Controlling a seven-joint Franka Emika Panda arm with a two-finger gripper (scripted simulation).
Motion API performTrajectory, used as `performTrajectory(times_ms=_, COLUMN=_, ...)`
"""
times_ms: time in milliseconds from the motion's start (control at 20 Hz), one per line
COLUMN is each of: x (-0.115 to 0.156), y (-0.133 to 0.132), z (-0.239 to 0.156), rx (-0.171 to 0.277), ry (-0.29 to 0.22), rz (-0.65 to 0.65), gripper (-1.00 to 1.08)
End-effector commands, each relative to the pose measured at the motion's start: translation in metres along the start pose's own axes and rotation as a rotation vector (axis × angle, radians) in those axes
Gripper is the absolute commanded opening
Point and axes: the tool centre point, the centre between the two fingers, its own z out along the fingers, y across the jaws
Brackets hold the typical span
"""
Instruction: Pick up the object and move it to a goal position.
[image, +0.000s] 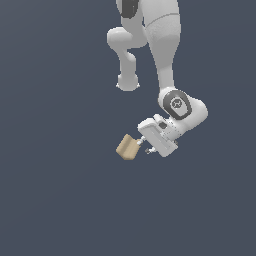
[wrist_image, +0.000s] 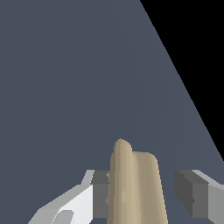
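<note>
The tan grooved block (wrist_image: 135, 188) sits between the fingers (wrist_image: 101, 194) of the tilted pincer (image: 141, 146), one pad touching it and the other standing apart (so no firm hold shows yet), and lifting now could let it slip out sideways.

Looking at a flat slate-grey ground (image: 60, 200), filling the whole exterior view, evenly lit, showing no seams or furniture. Ending in a straight edge against black void (wrist_image: 197, 43) in the wrist view.
</note>
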Motion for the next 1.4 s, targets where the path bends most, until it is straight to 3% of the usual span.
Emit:
performTrajectory(times_ms=0, x=-0.011, y=-0.007, z=0.012, rx=-0.005, ry=-0.016, rz=-0.01, gripper=0.28)
performTrajectory(times_ms=300, x=-0.024, y=-0.015, z=0.025, rx=-0.011, ry=-0.036, rz=-0.021, gripper=0.28)
performTrajectory(times_ms=950, x=-0.024, y=-0.009, z=0.032, rx=-0.015, ry=-0.051, rz=0.002, gripper=0.28)
performTrajectory(times_ms=1350, x=-0.026, y=-0.008, z=0.059, rx=-0.015, ry=-0.053, rz=0.005, gripper=0.28)
